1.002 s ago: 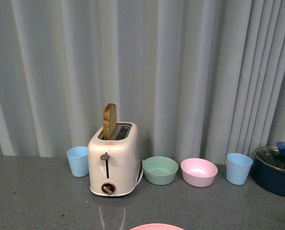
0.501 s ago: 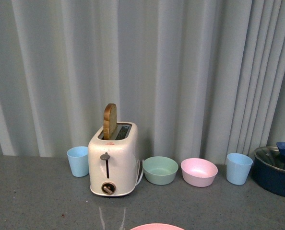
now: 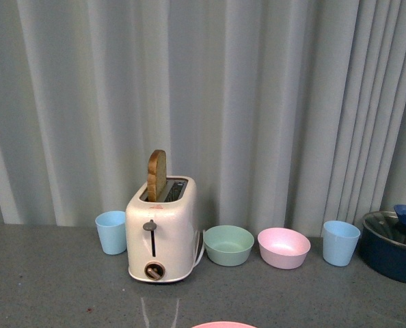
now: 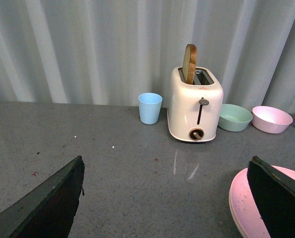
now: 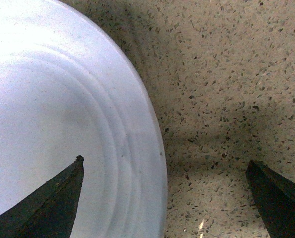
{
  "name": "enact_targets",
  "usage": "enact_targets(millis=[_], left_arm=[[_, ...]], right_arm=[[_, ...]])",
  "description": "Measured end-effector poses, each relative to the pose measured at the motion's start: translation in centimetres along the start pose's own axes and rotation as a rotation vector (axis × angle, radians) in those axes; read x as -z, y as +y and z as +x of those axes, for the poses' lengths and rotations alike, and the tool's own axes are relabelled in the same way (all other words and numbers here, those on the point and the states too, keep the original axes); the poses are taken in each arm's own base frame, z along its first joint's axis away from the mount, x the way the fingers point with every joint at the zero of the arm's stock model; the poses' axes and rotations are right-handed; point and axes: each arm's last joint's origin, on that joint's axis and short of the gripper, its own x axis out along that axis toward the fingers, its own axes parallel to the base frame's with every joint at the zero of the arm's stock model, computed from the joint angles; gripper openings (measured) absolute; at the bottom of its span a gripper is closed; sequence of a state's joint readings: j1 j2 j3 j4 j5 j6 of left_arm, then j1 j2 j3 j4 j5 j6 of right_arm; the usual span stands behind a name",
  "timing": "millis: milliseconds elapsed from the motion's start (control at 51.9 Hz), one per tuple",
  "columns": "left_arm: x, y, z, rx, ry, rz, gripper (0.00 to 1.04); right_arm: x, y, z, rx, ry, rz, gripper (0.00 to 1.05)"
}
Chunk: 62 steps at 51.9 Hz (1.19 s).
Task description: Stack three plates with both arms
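Pink plate (image 4: 239, 203) lower, beside left tool (image 4: 166, 159)

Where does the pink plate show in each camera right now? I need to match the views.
Front view: the pink plate is only a sliver of rim at the bottom edge, near the middle.
Left wrist view: the pink plate is in the lower right corner, partly cut off.
Right wrist view: not in it; only the light blue plate shows.
Shared landmark: the toaster, in the front and left wrist views only.
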<state>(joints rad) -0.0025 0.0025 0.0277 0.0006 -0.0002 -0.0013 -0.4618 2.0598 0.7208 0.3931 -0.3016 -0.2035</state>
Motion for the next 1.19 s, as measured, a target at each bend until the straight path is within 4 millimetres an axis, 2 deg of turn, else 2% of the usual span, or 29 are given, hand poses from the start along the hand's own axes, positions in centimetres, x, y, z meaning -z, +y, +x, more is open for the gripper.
enact_targets(millis=[250,501,713,886,1021,1195], left_arm=[[0.0,0.0,0.0,0.000,0.000,0.000,0.98],[0.0,0.0,0.0,0.000,0.000,0.000,0.98],[0.0,0.0,0.0,0.000,0.000,0.000,0.98],[0.0,0.0,0.0,0.000,0.000,0.000,0.98],[0.0,0.0,0.0,0.000,0.000,0.000,0.98],[0.0,0.0,0.0,0.000,0.000,0.000,0.98]], right_arm=[[1.2,0.1,-0.3,-0.020,0.007,0.029,0.42],[1.4,-0.3,-1.2,-0.011,-0.015,0.055,0.05],[0.1,-0.5,-3.6,0.004,-0.083,0.057,0.03],[-2.1,-0.5,-6.8,0.023,-0.179,0.040,0.03],[-3.7,0.0,-9.2,0.014,-0.258,0.030,0.03],[-5.4,1.2,-10.8,-0.010,-0.330,0.020,0.03]])
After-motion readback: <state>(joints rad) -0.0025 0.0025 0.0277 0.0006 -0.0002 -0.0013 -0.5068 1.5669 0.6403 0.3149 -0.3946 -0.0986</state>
